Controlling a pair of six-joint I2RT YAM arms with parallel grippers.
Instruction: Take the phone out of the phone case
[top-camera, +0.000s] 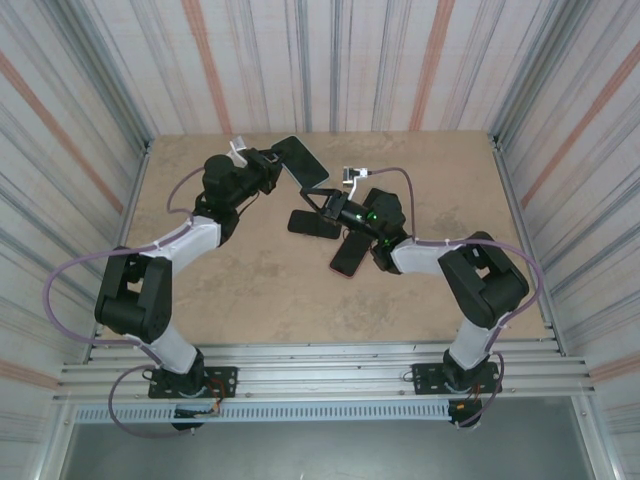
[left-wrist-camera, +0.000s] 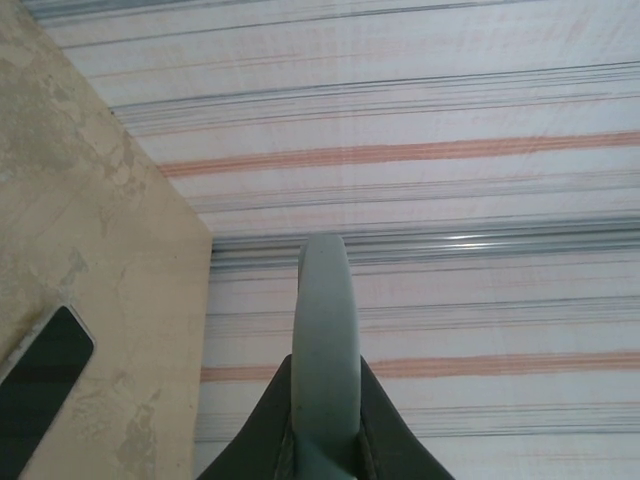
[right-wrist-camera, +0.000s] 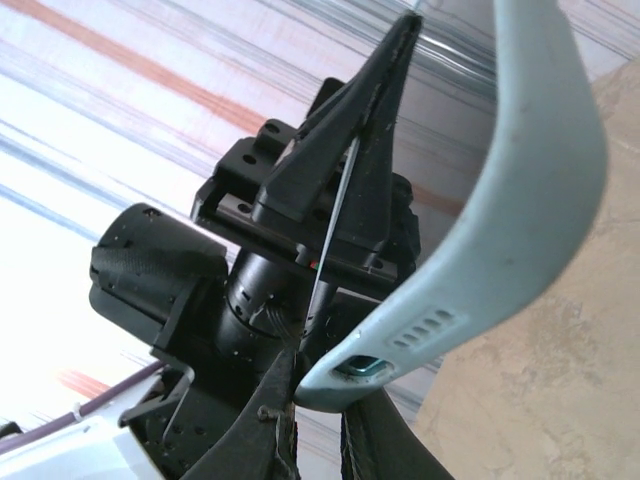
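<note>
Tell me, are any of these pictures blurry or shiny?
Top view: even light, hardly any shadow on the table, and the striped walls lean inward. Left wrist view: the pale case sits close and looks soft, with a small glint on the wall. Right wrist view: the wall washes out white on the left, and the pale case looks soft.

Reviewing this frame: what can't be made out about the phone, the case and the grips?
- Right wrist view: the case shows its bent back, hiding how much of the phone sits inside.
- Left wrist view: the left gripper pinches the case edge-on, face unseen; a second phone is cut off by the frame corner.
- Top view: the right gripper is too small to judge its grip.
</note>
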